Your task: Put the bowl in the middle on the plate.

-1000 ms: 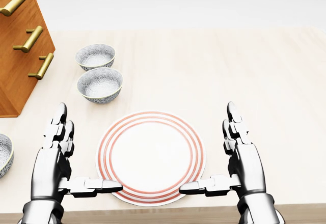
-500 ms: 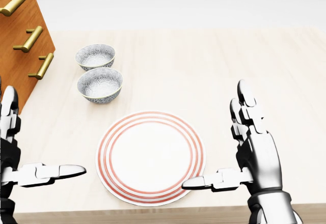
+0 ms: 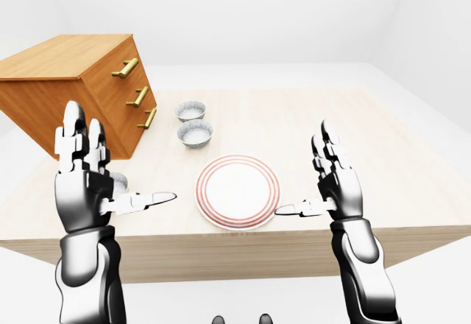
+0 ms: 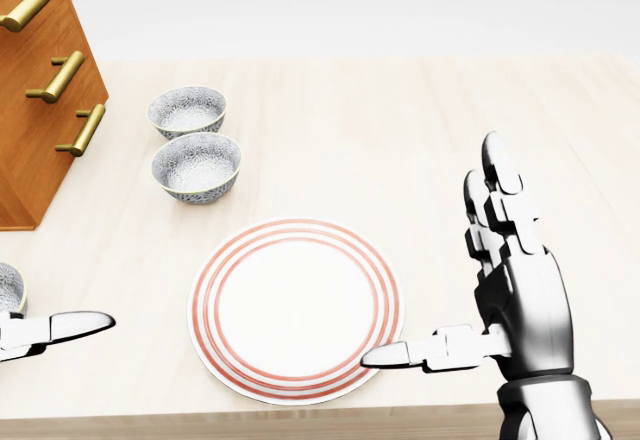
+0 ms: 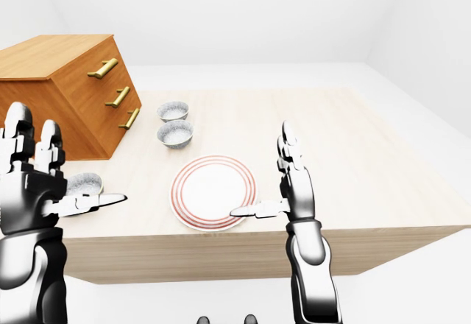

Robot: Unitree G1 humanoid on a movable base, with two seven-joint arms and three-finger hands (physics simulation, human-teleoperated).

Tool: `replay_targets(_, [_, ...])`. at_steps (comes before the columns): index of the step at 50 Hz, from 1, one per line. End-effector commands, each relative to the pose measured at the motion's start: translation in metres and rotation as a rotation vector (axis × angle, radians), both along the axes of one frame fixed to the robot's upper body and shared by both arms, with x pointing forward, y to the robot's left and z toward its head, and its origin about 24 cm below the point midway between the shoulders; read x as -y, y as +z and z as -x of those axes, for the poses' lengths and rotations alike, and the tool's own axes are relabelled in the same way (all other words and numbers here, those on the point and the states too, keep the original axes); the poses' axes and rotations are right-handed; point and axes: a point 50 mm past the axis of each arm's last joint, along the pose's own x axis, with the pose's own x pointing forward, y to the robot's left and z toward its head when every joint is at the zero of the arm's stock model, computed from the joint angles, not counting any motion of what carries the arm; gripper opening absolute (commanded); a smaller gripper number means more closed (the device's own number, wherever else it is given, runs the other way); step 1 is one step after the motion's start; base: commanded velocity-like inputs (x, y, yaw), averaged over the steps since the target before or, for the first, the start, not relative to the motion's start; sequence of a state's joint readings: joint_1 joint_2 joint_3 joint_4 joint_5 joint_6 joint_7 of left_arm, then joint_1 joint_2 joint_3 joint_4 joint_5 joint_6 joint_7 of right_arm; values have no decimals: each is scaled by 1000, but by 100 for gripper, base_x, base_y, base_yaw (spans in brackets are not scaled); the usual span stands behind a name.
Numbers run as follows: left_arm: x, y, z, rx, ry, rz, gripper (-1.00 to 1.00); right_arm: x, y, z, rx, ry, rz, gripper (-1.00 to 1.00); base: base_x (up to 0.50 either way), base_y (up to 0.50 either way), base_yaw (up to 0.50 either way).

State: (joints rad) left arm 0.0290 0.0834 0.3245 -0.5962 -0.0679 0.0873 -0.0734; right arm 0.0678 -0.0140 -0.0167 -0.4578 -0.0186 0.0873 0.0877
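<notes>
Pale wooden table [image 4: 450,120], as I see it in the head view. The red-ringed plate [image 4: 297,309] lies near its bottom edge. From the plate, the middle bowl [image 4: 196,166] and far bowl [image 4: 187,111] sit at 11 o'clock, a third bowl [image 5: 83,184] at 9 o'clock, and a drawer chest [image 3: 81,92] at 10 o'clock.

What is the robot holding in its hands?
Nothing. The left robot hand and right robot hand are both open and empty; the plate lies bare.

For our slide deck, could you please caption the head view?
Right robot hand open beside the red-ringed plate, middle bowl untouched near the wooden drawers.
</notes>
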Motion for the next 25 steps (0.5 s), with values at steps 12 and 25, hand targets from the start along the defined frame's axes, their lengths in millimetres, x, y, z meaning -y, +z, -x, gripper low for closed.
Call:
replay_targets(12, [-3, 0, 1, 2, 4, 8, 100, -2, -5, -1, -21, 2, 19, 100, 0, 8, 0])
replay_targets(25, [-3, -2, -1, -10, 2, 11, 100, -2, -5, -1, -25, 8, 17, 100, 0, 45, 0])
